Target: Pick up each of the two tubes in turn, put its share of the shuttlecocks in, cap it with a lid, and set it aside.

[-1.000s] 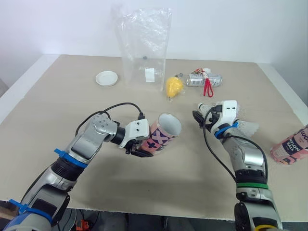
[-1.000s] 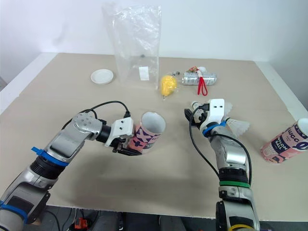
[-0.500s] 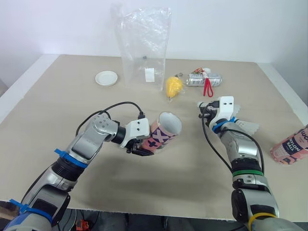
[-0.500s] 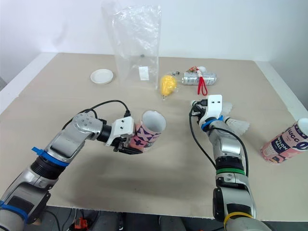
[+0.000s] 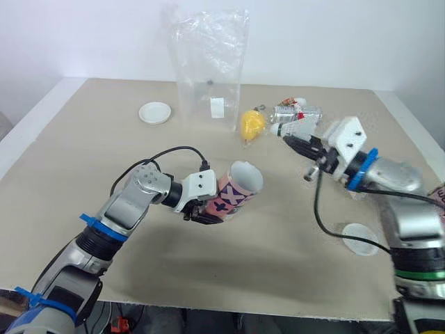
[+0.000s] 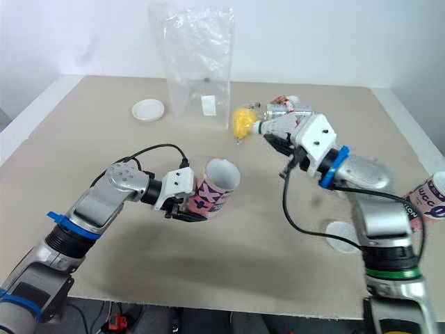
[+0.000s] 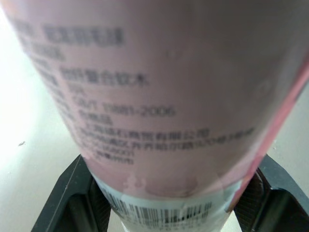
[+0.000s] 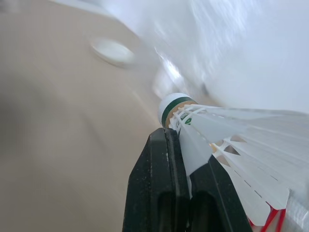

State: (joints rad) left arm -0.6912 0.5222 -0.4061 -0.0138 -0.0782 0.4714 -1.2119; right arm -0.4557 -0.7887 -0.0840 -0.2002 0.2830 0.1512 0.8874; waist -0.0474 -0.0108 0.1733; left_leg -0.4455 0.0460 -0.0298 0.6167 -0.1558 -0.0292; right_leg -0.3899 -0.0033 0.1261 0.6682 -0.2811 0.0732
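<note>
While a white lid [image 5: 154, 113] lies untouched toward the left of the table [image 5: 83, 153], the left gripper [image 5: 205, 210] is clamped around the lower part of the pink tube [image 5: 236, 191]. It holds the tube off the surface, tilted, with the open mouth facing up and toward the right arm. Further right, the right gripper [image 5: 295, 141] is pinched shut on a shuttlecock [image 5: 285, 129] by its feather skirt. The shuttlecock is raised above the table with its cork pointing leftward, apart from the tube and not yet in line with the mouth. Beyond that, a second lid [image 5: 361, 238] lies flat, and the second tube [image 6: 425, 197] lies at the right edge. The step in hand looks like loading the first tube. The next move calls for bringing the cork to the mouth along the tube's axis, then loosening the pinch only once the skirt is inside. A skewed entry could catch feathers on the rim.
</note>
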